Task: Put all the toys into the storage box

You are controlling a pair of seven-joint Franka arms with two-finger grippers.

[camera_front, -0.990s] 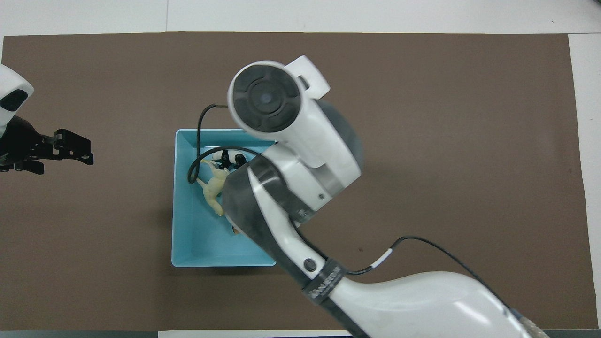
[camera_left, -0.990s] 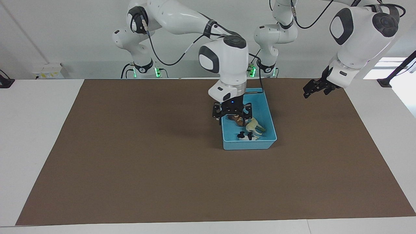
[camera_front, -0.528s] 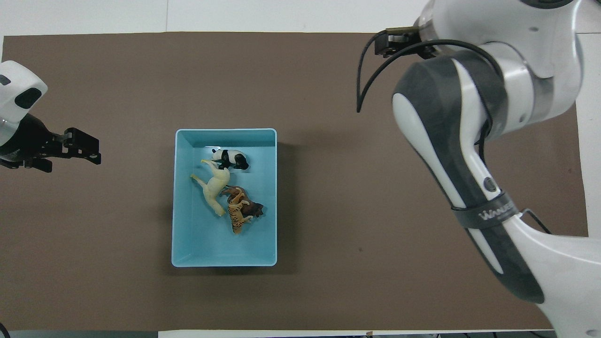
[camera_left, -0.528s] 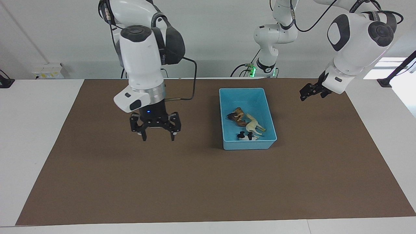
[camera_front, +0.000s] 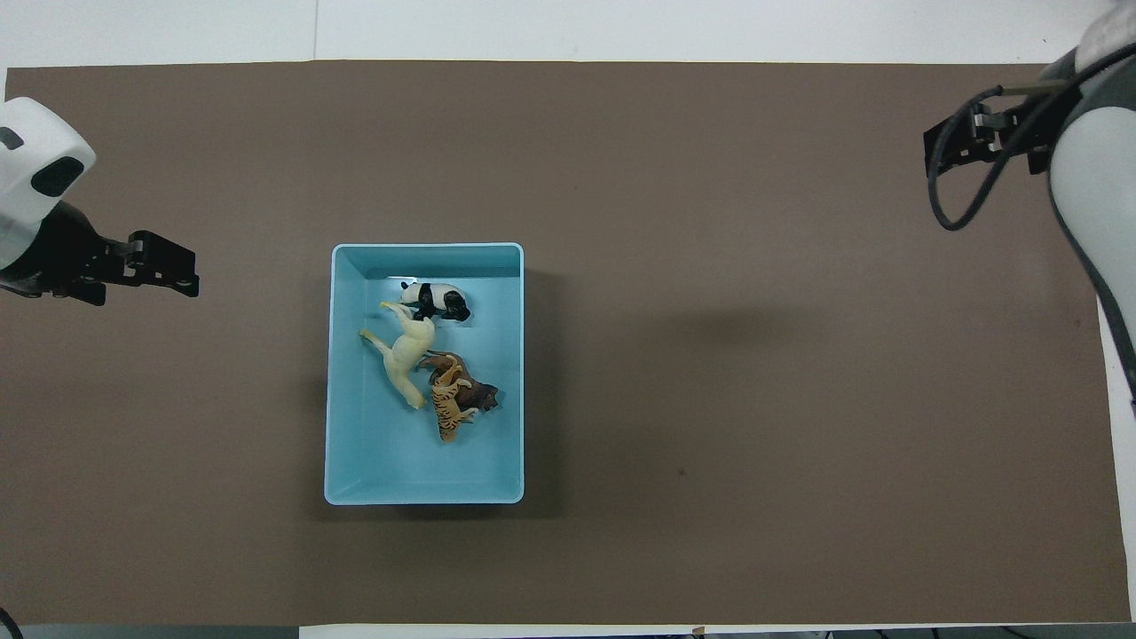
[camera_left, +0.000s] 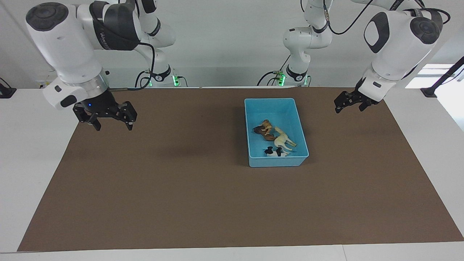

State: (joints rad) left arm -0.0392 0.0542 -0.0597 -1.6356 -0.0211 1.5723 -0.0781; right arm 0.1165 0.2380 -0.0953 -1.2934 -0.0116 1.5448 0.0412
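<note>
A: Toys?
B: Panda, horse, tiger, lion all in storage box.
A: Grippers?
B: Right gripper spread, empty, over mat, well apart from box. Left gripper ditto.

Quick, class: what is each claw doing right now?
Right claw: open, holding nothing, over the mat at its own end.
Left claw: holding nothing, waiting over the mat at its own end.
</note>
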